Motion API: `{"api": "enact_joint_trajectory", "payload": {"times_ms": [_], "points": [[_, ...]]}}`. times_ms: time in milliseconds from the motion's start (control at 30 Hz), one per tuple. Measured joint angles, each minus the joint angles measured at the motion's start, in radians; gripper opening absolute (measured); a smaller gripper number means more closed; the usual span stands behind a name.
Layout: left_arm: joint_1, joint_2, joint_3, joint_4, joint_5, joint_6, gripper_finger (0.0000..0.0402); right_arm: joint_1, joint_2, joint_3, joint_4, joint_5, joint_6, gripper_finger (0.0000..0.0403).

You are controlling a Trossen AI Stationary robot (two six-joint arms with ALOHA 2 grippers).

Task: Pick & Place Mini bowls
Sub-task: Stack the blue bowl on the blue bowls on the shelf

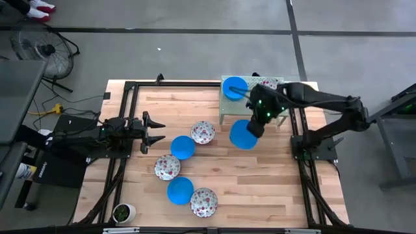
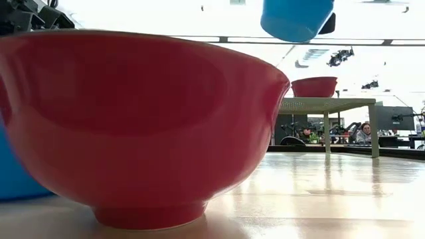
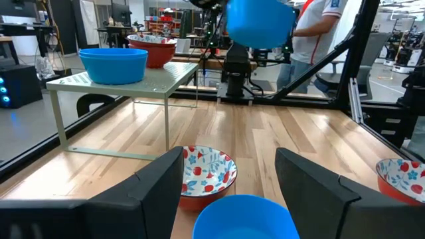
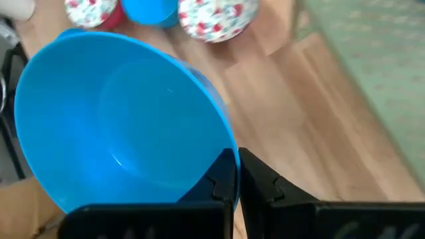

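My right gripper (image 1: 255, 125) is shut on a plain blue mini bowl (image 1: 243, 135), held up in the air just in front of a pale green rack (image 1: 229, 107). A second blue bowl (image 1: 234, 87) and a floral bowl (image 1: 269, 83) stand on the rack's top. On the table stand three floral bowls (image 1: 203, 132) (image 1: 168, 167) (image 1: 204, 202) and two blue bowls (image 1: 182, 147) (image 1: 180, 190). My left gripper (image 1: 155, 130) is open at the table's left side, pointing toward them and touching nothing. In the left wrist view its fingers (image 3: 159, 182) frame a floral bowl (image 3: 207, 174) and a blue one (image 3: 242, 216). My right gripper holds the blue bowl by its rim (image 4: 228, 161), on the side nearest the wrist, with one finger inside the bowl and one outside. The fingers come slanting down from above and from the table's right. The bowl (image 2: 297, 16) is lifted clear and nearly upright, mouth up.
A small white cup with a green plant (image 1: 122, 212) stands near the table's near left corner. The rack's legs (image 3: 167, 126) rise from the far right part of the table. A person in a white shirt (image 3: 320, 33) stands beyond the table's right side. Bare wood (image 1: 273, 182) lies near right.
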Motion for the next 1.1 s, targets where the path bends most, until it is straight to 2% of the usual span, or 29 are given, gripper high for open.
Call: {"api": "enact_joint_trajectory", "payload": {"times_ms": [300, 533, 700, 1100], "points": [[0.0, 0.0, 0.0, 0.0, 0.0, 0.0, 0.0232, -0.177, 0.077, 0.144, -0.056, 0.0, 0.027, 0.0], [0.0, 0.0, 0.0, 0.0, 0.0, 0.0, 0.0232, -0.311, 0.194, 0.302, -0.066, 0.035, 0.128, 0.0], [0.0, 0.0, 0.0, 0.0, 0.0, 0.0, 0.0232, -0.382, 0.281, 0.393, -0.079, 0.038, 0.143, 0.0], [0.0, 0.0, 0.0, 0.0, 0.0, 0.0, 0.0232, -0.507, 0.356, 0.413, -0.149, 0.076, 0.275, 0.0]]}}
